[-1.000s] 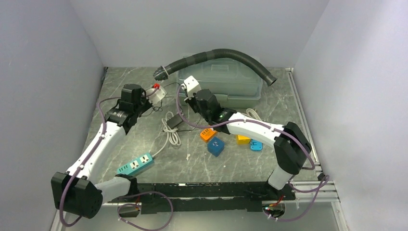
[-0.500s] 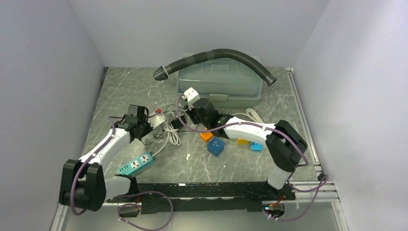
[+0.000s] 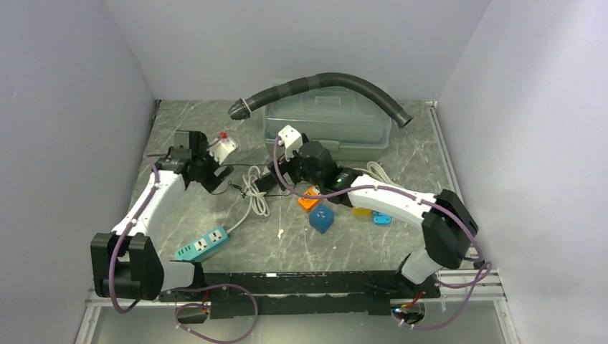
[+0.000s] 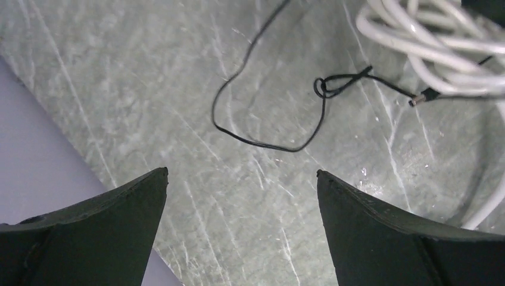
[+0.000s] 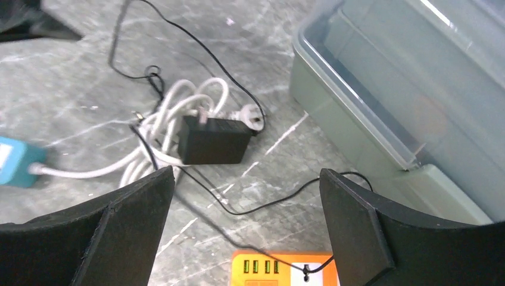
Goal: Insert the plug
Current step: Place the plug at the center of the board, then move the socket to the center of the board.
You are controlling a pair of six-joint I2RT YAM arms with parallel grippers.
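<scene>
Change: over the last second the left arm has moved from the middle-left of the table (image 4: 137, 77), dipped toward the cable tangle, and now sits further left again. The right arm has shifted slightly beside the black adapter (image 5: 214, 140).
Meaning for the task: we judge insertion has not begun, since nothing is picked up and both grippers have just opened.
Plug location: the black adapter lies loose on the table against a coil of white cable (image 5: 178, 98), just ahead of the right gripper (image 5: 247, 173).
Sockets: an orange power strip (image 5: 284, 268) lies just below the right gripper. A teal power strip (image 3: 202, 244) lies well apart, near the left arm's base.
Left arm pose: the forearm runs up the left side, with the wrist turned in toward the centre, above a thin black wire (image 4: 262, 119).
Left gripper (image 4: 241, 173): fingers spread, nothing between them.
Right arm pose: it reaches across from the right, with the wrist angled down at the adapter.
Right gripper: spread wide, empty.
</scene>
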